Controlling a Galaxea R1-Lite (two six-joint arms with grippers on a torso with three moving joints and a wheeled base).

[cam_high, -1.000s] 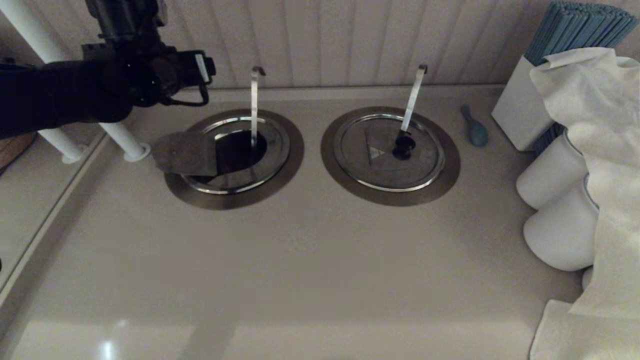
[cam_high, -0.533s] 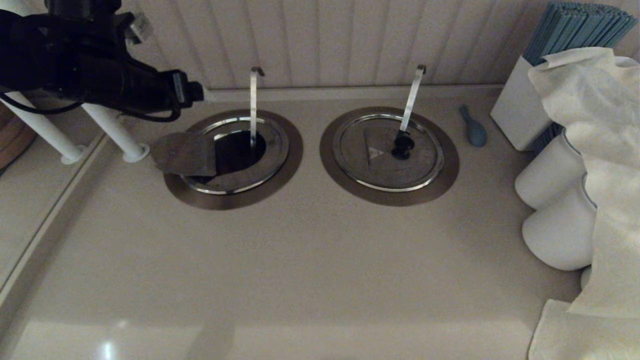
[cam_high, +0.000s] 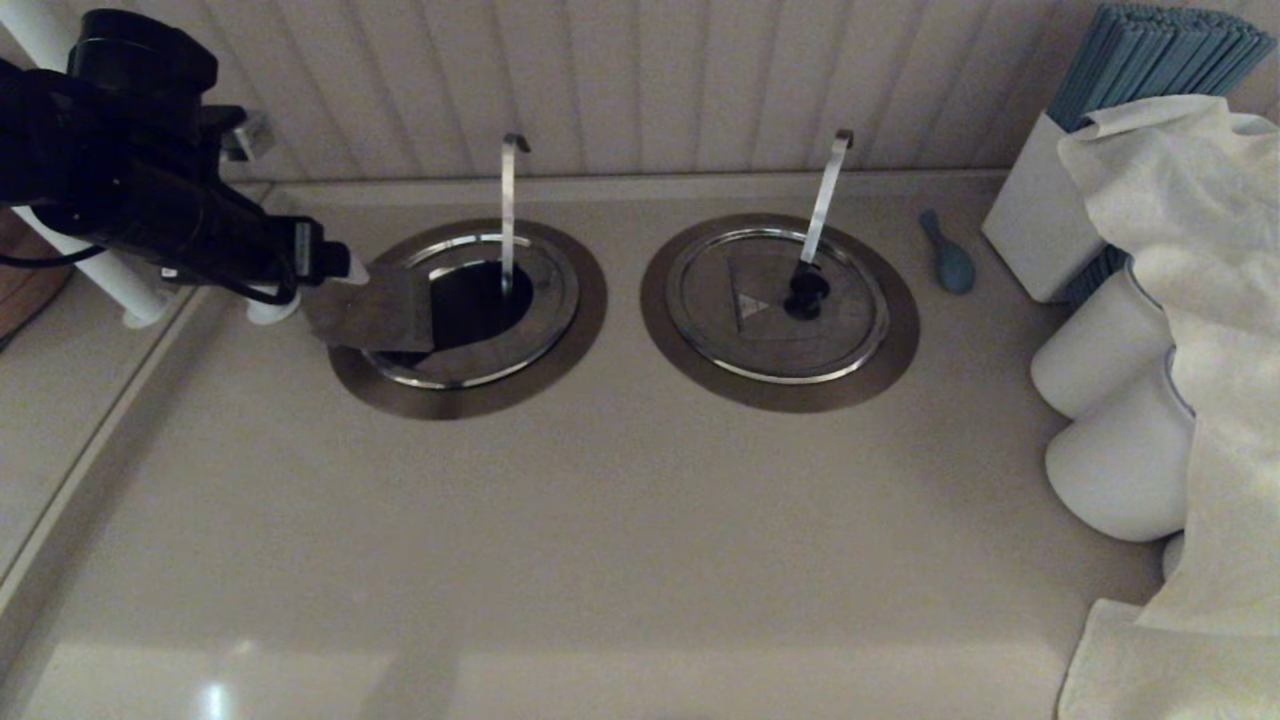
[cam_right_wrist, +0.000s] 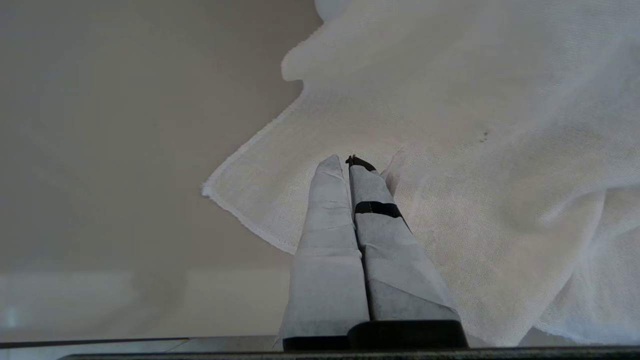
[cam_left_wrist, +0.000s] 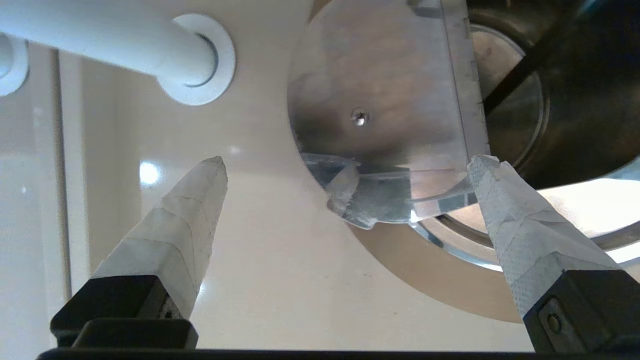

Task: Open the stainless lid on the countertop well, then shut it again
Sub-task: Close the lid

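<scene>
The stainless lid (cam_high: 372, 315) on the left countertop well (cam_high: 470, 305) has its hinged flap folded back to the left, leaning over the brown collar (cam_high: 470, 400). The slim hook-topped utensil handle (cam_high: 508, 210) stands upright in the dark hole. My left gripper (cam_high: 345, 270) is open at the flap's far-left edge. In the left wrist view the flap's shiny underside (cam_left_wrist: 380, 75) sits just beyond the left gripper (cam_left_wrist: 350, 162), one fingertip (cam_left_wrist: 500, 200) near its hinge corner. The knob is hidden. My right gripper (cam_right_wrist: 348, 161) is shut over a white cloth.
The twin lid (cam_high: 778, 300) with a slanted handle (cam_high: 825, 195) lies closed to the right. A blue spoon (cam_high: 950, 258), a white box (cam_high: 1040, 230), white jars (cam_high: 1110, 360) and a cloth (cam_high: 1200, 300) crowd the right. White posts (cam_high: 262, 290) stand by the left gripper.
My left arm has swung down and to the left, from high behind the well to the open flap's left edge. The flap has not moved.
</scene>
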